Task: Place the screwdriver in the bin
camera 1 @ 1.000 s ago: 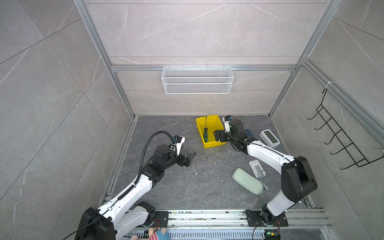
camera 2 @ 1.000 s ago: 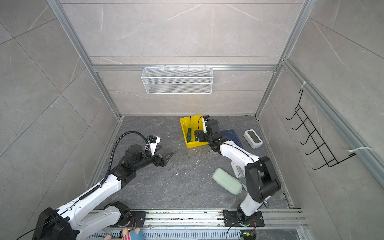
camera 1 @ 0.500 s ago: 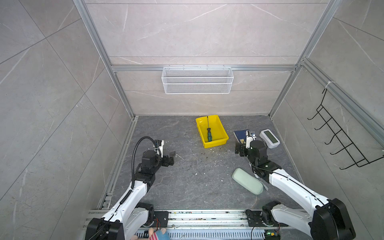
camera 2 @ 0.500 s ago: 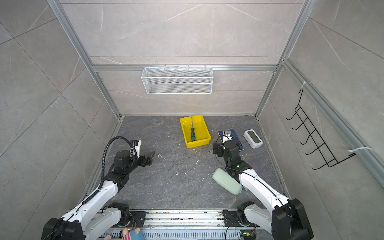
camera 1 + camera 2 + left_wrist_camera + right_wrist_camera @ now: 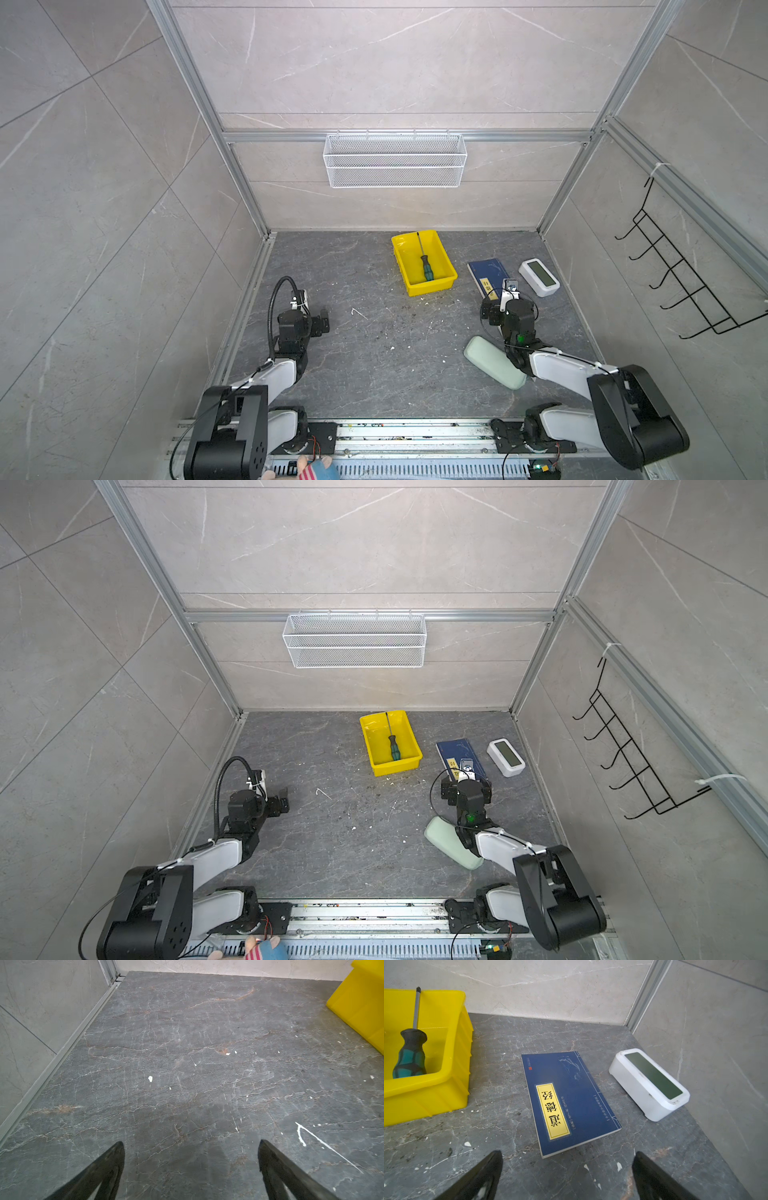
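Dark grey tabletop [image 5: 187, 1064] here: marble-veined stone look, matte, scuffed and flecked with white chips. At twelve o'clock on it in both top views sits the bin [image 5: 432, 289], glossy yellow plastic, rectangular, with stepped ribs down its outer walls and a rolled rim. Its contents: the screwdriver [image 5: 425, 266]. The chunky ribbed green-and-black handle is down on the bin floor at the six o'clock end, and the thin dark metal shaft runs to twelve o'clock, tip propped at the far rim.

At three o'clock of the bin lies a flat navy book [image 5: 571, 1095] with a yellow title panel. Beyond it is a rounded white plastic clock [image 5: 648, 1084] with a greenish screen. A smooth mint-green oblong case [image 5: 492, 368] lies at four o'clock on the slab. A white wire mesh basket [image 5: 395, 160] hangs on the back wall.

The left gripper [image 5: 190, 1142], with black tapered fingers, is spread wide at nine o'clock and grips nothing. The right gripper [image 5: 566, 1152] at three o'clock is spread just as wide and empty, just short of the book's near edge.
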You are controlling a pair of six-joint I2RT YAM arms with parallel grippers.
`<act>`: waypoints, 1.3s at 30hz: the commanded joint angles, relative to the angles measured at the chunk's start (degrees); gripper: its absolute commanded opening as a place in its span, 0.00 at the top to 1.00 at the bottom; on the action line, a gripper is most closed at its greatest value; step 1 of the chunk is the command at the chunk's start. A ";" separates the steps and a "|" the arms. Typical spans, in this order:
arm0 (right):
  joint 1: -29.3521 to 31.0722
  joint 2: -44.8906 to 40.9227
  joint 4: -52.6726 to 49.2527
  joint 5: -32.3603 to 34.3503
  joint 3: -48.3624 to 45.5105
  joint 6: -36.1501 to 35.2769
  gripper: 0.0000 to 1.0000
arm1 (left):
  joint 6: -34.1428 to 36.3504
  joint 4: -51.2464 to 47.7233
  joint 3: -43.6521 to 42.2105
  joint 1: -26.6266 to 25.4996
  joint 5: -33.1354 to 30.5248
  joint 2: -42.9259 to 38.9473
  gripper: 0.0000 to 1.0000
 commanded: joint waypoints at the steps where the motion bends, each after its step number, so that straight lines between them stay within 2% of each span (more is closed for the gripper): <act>1: -1.01 4.14 13.96 -1.78 -2.61 -0.17 0.01 | 1.75 11.69 1.00 1.44 -0.53 2.78 0.00; 7: -2.77 12.23 27.49 -5.03 -5.62 0.23 0.01 | 0.19 16.23 2.31 4.89 2.52 9.54 0.00; 10: -3.66 10.63 22.56 -7.92 -4.44 0.41 0.01 | -0.20 19.30 2.49 5.36 2.91 13.24 0.00; 12: -4.03 11.60 22.91 -8.78 -3.70 0.41 0.01 | -0.51 22.23 2.45 5.52 2.75 15.73 0.00; 17: -5.24 11.47 12.94 -10.44 1.18 1.28 0.01 | -0.09 15.26 5.31 5.72 3.95 15.11 0.00; 39: -5.83 11.44 13.06 -11.35 1.21 1.02 0.01 | 0.18 14.64 5.71 5.62 3.45 15.33 0.00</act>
